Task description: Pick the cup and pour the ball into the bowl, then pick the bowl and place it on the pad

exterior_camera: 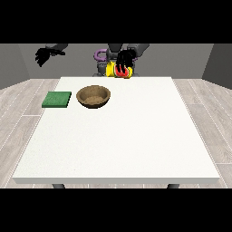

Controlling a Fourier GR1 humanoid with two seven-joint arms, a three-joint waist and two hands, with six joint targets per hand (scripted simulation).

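The cup (118, 70) is yellow with a red part on the side that faces the camera. It is lifted above the far edge of the table (118, 145), a little to the right of that edge's middle, and it lies tilted, almost on its side. The hand at the view's right (123, 60) has its black fingers curled around the cup from above, so it holds the cup in the air. The ball cannot be made out; whether the red part is the ball or a piece of the cup, I cannot tell.

The bowl (94, 96) is brown and round. It stands upright on the table, near the far edge and left of the middle, in front of the cup and to its left, apart from it. The inside of the bowl looks brown only.

The pad (57, 99) is a flat green square. It lies at the table's left edge, near the far-left corner, just beside the bowl but not touching it.

The hand at the view's left (44, 55) is raised in the air beyond the far-left corner, well apart from all the things. Its fingers hang down, bent a little, and hold nothing.
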